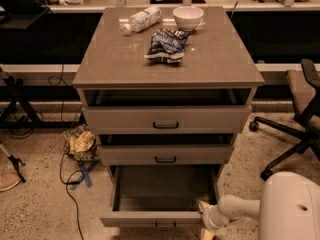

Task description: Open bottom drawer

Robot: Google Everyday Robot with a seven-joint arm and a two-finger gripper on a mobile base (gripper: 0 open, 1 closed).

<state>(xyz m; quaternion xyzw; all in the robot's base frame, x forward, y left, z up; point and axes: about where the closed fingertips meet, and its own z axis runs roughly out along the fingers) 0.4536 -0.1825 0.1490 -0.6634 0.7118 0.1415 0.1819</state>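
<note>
The bottom drawer (150, 218) of the grey-beige cabinet stands pulled far out, showing its plain grey tray (162, 186). Its small black bar handle (165, 225) is at the lower edge of the view. My gripper (205, 219) reaches in from the lower right, at the right end of the drawer's front panel, well to the right of the handle. Its pale fingertips (202, 204) stand apart, one above and one below the panel's corner. The middle drawer (165, 155) and the top drawer (166, 119) are each pulled out only a little.
A plastic bottle (141, 19), a white bowl (188, 17) and a snack bag (165, 43) lie on the cabinet top. An office chair (300, 119) stands to the right. A crumpled bag (82, 144) and a cable (67, 184) lie on the floor at the left.
</note>
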